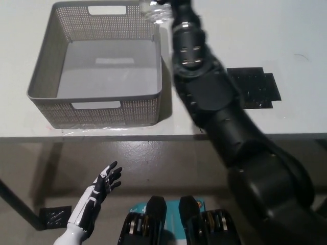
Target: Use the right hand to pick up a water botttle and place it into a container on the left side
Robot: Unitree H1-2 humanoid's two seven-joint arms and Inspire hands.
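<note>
My black right arm reaches up and left across the table. Its hand (176, 9) sits at the top edge, shut on the clear water bottle (153, 13), of which only a small part shows. The bottle hangs above the far right corner of the grey mesh container (97, 111), just over its right wall. The inside of the container holds nothing. My white left hand (99, 188) rests open below the table edge at the lower left.
A black square mat (254, 87) lies on the white table (301, 46) at the right, now bare. The table's front edge runs across the middle of the picture, with floor below it.
</note>
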